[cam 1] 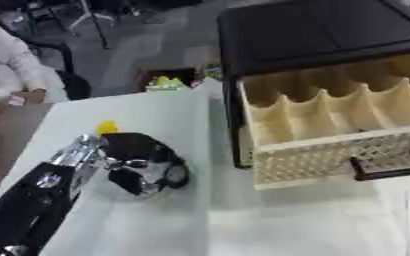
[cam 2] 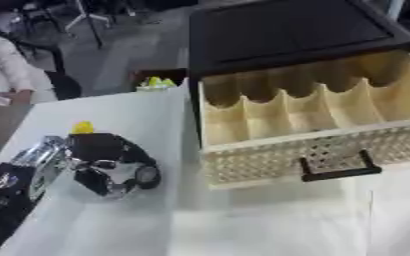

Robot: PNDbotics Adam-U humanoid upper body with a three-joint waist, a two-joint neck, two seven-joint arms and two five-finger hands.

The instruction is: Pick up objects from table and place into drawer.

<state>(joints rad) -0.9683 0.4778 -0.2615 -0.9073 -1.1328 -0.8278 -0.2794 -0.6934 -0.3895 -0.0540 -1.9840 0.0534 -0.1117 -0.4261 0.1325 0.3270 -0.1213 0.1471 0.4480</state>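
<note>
Drawer handle [cam 2: 340,167] whole only in right eye view.

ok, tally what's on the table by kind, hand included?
Drawer unit with open drawer: 1
Yellow object: 1
Left hand, fingers curled, beside the yellow object: 1
Total: 3

Grey floor [cam 1: 147,45] beyond the white table [cam 1: 270,225], with dark chair legs [cam 1: 90,17].
</note>
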